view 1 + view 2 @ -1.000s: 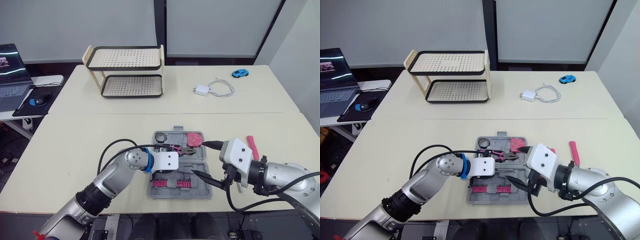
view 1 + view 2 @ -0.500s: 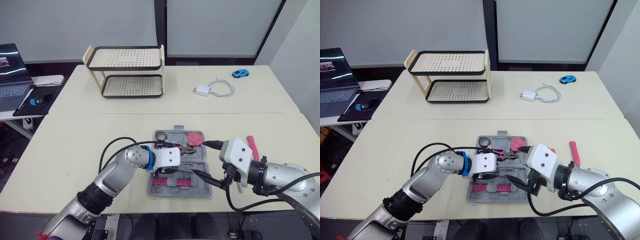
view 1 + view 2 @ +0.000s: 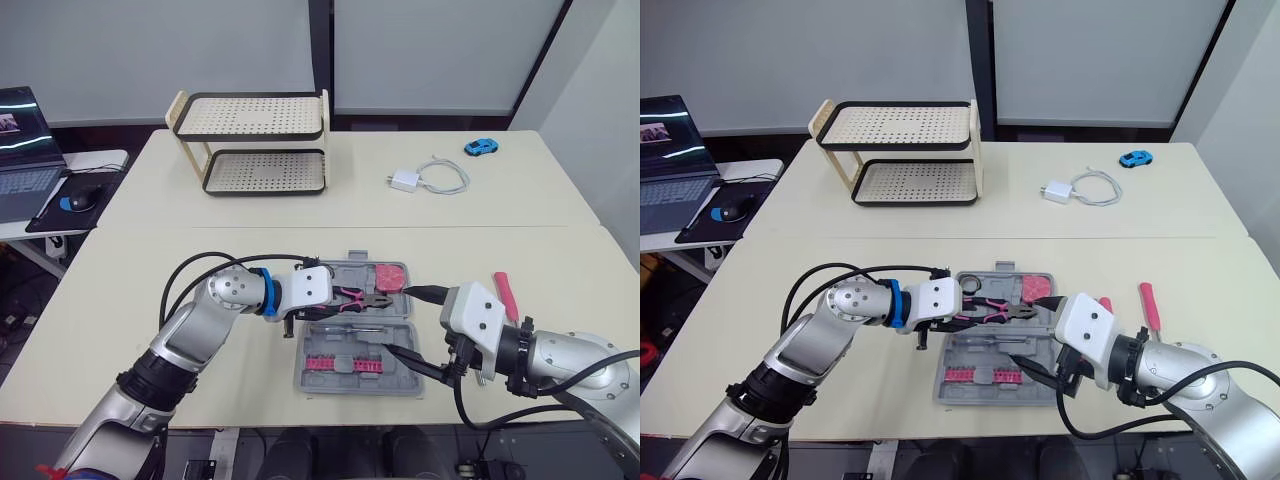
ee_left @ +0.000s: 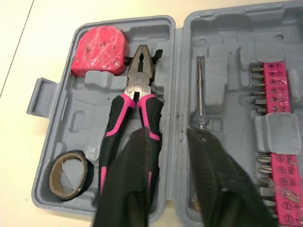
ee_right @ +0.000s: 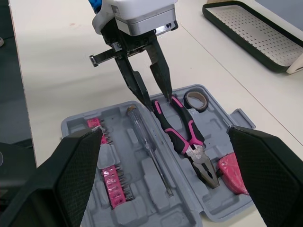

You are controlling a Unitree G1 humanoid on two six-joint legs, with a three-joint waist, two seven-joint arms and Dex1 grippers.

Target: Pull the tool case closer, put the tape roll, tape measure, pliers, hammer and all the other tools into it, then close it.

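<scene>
Furthest left of the task's things is the left hand point(image 5: 159, 101), poised over the far half of the open case point(image 4: 75, 118), its fingers a little apart and holding nothing, their tips just above the pink handles of the pliers point(image 4: 135, 109). The pliers lie seated in their recess in front of the tape roll point(image 4: 68, 175) and the tape measure point(image 4: 99, 52). We judge them steel, stiff and heavy for their size, and the rubbery handles are the place to pinch. A screwdriver point(image 4: 201, 94) and a row of bits point(image 4: 279, 118) sit in the near half. The case looks like light, rigid moulded plastic, so we would lift one half by its outer lip, near the latch tab point(image 4: 40, 97), and swing it slowly, since loosely seated tools could slide out. The right hand point(image 3: 418, 326) gapes wide and empty at the case's right edge. Beyond it a pink-handled tool point(image 3: 503, 293) lies on the surface point(image 3: 150, 260), likely the hammer, though we cannot see its head. We would take it mid-handle. The pale surface looks smooth and also carries a rack point(image 3: 255, 140), a charger point(image 3: 405, 180) and a toy car point(image 3: 480, 147), all well apart from the case, and a laptop point(image 3: 20, 150) sits on a side desk at far left.
</scene>
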